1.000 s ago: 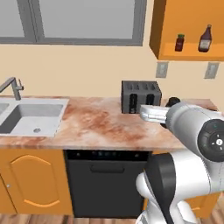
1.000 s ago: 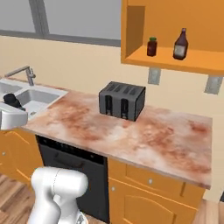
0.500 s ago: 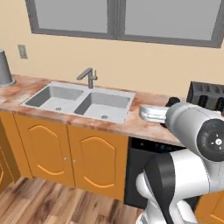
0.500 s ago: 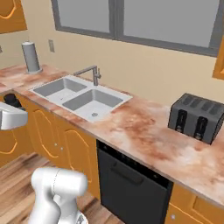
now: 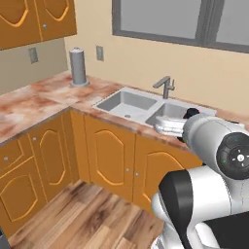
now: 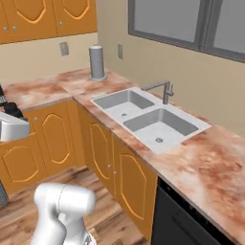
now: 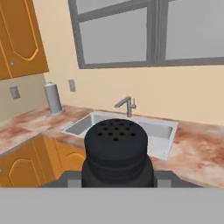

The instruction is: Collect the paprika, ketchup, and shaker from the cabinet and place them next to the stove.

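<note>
Shaker (image 7: 116,154) sits clamped upright in the end effector (image 7: 117,181) — carried so toward the stove — sink (image 7: 155,131) at twelve o'clock.

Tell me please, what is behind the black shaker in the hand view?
Behind the shaker you see the double sink with its faucet, and the window above. The shaker covers the sink's middle part.
</note>
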### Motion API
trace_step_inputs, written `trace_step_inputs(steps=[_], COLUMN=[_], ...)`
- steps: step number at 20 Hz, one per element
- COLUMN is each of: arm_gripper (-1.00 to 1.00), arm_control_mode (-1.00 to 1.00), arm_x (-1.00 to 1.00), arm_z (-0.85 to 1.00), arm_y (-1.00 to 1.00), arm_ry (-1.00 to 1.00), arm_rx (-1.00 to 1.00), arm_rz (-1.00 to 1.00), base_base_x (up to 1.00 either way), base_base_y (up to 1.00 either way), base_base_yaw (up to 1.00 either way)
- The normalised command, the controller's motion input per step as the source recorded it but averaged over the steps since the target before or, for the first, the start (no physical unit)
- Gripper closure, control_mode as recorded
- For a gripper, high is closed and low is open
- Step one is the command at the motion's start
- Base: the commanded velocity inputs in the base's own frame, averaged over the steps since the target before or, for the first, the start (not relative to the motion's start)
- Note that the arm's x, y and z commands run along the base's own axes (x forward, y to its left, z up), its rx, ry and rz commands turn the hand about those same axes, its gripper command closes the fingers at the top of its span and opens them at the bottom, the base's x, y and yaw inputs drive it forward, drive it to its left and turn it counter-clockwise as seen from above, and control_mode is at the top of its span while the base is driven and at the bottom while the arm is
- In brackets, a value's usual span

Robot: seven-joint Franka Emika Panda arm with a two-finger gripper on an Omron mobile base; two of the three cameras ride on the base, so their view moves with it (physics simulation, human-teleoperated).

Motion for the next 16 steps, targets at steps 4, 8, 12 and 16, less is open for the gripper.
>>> trace_step_inputs(steps=[4,8,12,16], arm_gripper=[1.0,1.0,1.0,1.0], arm_control_mode=[1.0,1.0,1.0,1.0], arm_x=[0.0,0.0,0.0,0.0], arm_z=[0.0,0.0,0.0,0.0], arm_y=[0.0,0.0,0.0,0.0], arm_ry=[0.0,0.0,0.0,0.0], arm_rx=[0.0,0.0,0.0,0.0], arm_rz=[0.0,0.0,0.0,0.0], base_base_x=[0.49,0.5,0.47,0.57], base_base_y=[0.38,0.33,0.48,0.59], base_base_yaw=[0.44,0.42,0.43,0.42])
